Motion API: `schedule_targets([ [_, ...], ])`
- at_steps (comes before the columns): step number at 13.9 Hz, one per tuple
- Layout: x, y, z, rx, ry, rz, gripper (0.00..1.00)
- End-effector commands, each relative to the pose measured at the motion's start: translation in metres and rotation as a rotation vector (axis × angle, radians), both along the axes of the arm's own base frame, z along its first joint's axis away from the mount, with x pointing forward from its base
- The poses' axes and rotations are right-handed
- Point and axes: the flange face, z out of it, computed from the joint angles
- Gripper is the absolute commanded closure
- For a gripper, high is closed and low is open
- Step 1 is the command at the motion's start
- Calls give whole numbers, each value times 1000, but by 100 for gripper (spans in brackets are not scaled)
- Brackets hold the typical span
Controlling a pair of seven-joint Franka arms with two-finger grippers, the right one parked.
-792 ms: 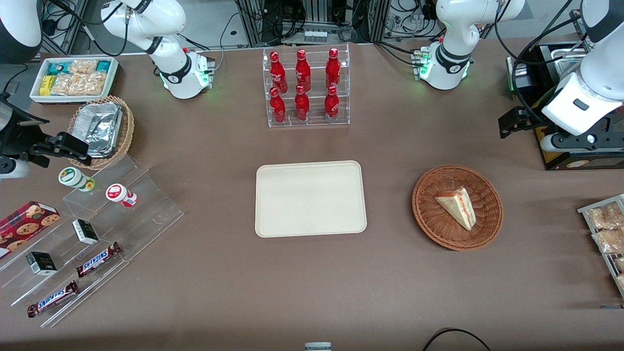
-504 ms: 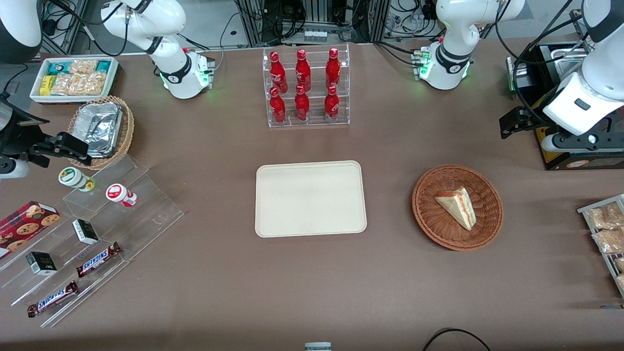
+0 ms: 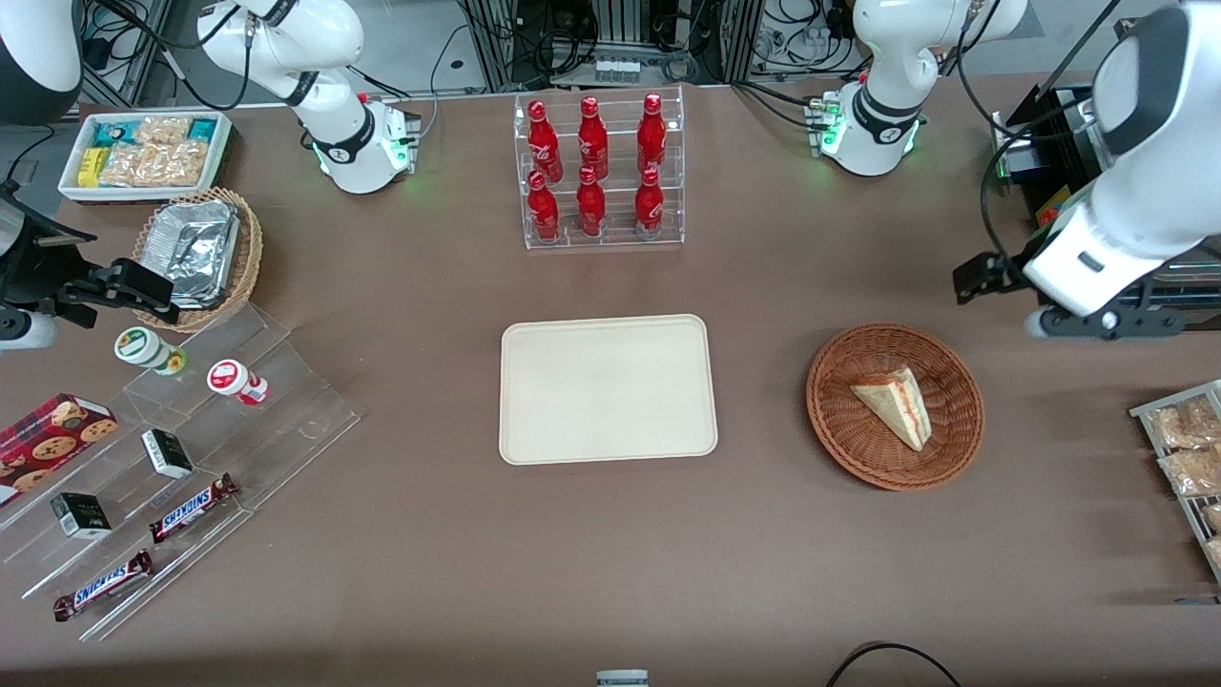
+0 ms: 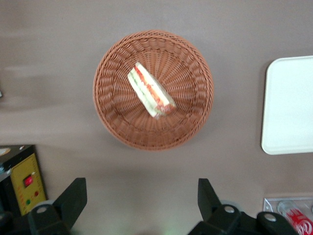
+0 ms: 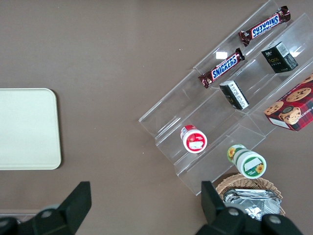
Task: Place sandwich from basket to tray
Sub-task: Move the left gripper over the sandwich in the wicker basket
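The sandwich (image 3: pixel 895 405) (image 4: pixel 149 90), a pale triangular wedge with red and green filling, lies in the round reddish-brown wicker basket (image 3: pixel 839 420) (image 4: pixel 112 122). The cream tray (image 3: pixel 608 388) (image 4: pixel 289 105) sits bare on the table beside the basket, toward the parked arm's end. My left gripper (image 3: pixel 1097 322) (image 4: pixel 141 196) hangs above the table beside the basket, toward the working arm's end and a little farther from the front camera than the basket. Its fingers (image 4: pixel 73 195) are spread wide open with nothing between them, only table below.
An acrylic rack of red bottles (image 3: pixel 596 172) stands farther from the front camera than the tray. A black box (image 4: pixel 22 178) with yellow panel sits near the gripper. Snack packets (image 3: pixel 1183 448) lie at the working arm's end; stepped shelves with candy bars (image 3: pixel 191 506) at the parked arm's end.
My left arm has swung down and inward, bringing the gripper closer to the basket. The sandwich, basket and tray have not moved.
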Motion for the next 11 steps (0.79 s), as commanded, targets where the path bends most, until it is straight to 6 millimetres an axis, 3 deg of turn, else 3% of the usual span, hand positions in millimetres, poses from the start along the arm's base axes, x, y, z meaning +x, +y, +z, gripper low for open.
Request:
schedule_targets([
  [1, 5, 3, -45, -19, -8, -2, 0],
  [5, 8, 4, -109, -18, -10, -1, 0],
  [8, 11, 6, -132, -18, -10, 15, 0],
  [11, 1, 6, -154, -15, -40, 81, 0],
])
